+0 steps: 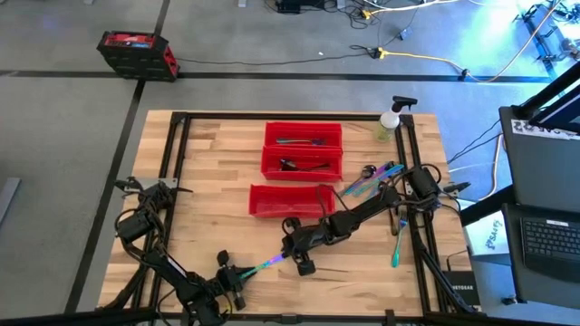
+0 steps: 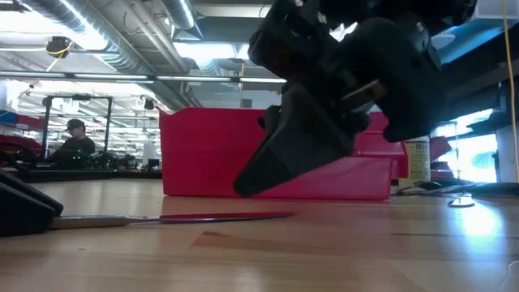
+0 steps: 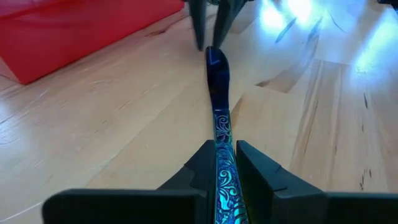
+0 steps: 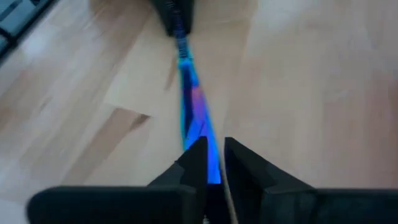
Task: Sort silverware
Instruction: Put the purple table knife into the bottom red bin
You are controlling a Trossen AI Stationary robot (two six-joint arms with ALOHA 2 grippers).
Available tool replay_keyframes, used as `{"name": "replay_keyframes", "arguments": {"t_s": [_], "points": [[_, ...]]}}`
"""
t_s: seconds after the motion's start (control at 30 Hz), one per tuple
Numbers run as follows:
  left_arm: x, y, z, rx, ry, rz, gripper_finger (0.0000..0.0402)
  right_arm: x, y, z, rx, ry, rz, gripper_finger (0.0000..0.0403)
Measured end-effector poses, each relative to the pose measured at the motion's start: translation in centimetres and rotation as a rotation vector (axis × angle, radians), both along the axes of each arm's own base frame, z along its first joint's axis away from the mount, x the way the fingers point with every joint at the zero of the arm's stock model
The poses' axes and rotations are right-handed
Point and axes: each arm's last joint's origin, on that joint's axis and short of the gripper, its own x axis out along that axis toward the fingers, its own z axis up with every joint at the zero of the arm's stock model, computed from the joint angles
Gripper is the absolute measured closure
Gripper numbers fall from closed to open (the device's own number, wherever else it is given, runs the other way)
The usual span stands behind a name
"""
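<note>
Both arms stretch low toward each other, the left gripper (image 3: pixel 225 163) pinched on one end of a knife and the right gripper (image 4: pixel 211 155) opening at the other.

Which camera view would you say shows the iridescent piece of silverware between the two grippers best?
The left wrist view: the iridescent piece fills it, engraved pattern sharp between the left gripper fingers. The right wrist view blurs it, the high view shows a thin streak, the low view an edge-on sliver.

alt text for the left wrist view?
The left claw is shut on an iridescent blue-teal utensil lying along the wooden table. The right claw meets its far end; a red bin sits beyond.
</note>
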Motion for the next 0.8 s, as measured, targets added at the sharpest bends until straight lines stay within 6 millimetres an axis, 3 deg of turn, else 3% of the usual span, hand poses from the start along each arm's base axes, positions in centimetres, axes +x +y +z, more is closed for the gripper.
{"name": "replay_keyframes", "arguments": {"t_s": [0.27,0.8], "points": [[0.5,-0.8,0.7,0.035,0.003,-0.019,0.0371,0.4,-0.9,1.3,-0.054,-0.065,-0.002,0.0294],[1.8,-2.3,2.4,0.025,0.020,-0.014,0.0372,-0.6,-1.5,9.4,-0.103,-0.315,-0.019,0.0292]]}}
